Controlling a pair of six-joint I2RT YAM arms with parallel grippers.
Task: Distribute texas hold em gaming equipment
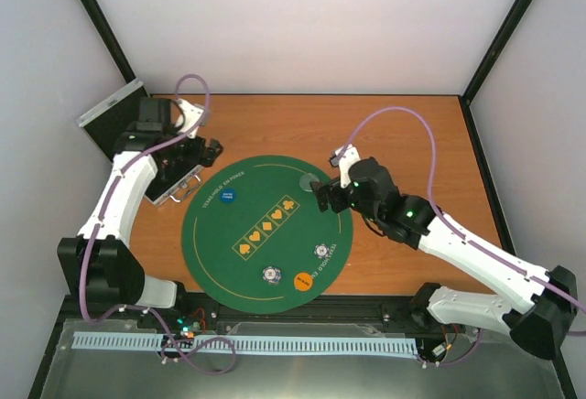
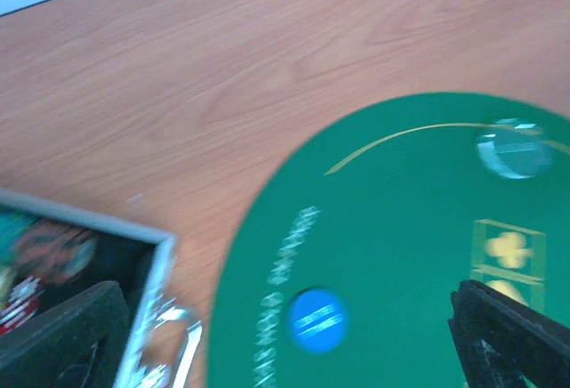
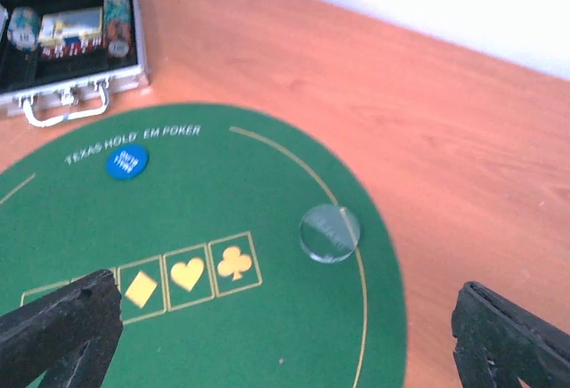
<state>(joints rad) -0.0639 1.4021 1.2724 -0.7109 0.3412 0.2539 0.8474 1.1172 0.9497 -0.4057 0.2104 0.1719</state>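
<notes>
On the round green mat [image 1: 220, 243] lie a blue disc [image 1: 227, 196], a clear disc [image 1: 314, 181], an orange disc [image 1: 304, 280] and two white-patterned poker chips [image 1: 271, 274] [image 1: 321, 251]. My left gripper [image 1: 209, 154] hangs open over the mat's left edge beside the case. In its wrist view the blue disc [image 2: 317, 319] lies below the left gripper [image 2: 285, 352], apart from it. My right gripper [image 1: 324, 196] stands open just in front of the clear disc [image 3: 329, 233]. Nothing sits between the fingers of the right gripper [image 3: 285, 343].
A silver case [image 1: 174, 179] with black lining lies open at the mat's left, its lid [image 1: 110, 115] raised. Chip stacks [image 3: 118, 23] and a card pack [image 3: 71, 28] stand inside it. Bare wooden table [image 1: 412, 134] runs behind and to the right of the mat.
</notes>
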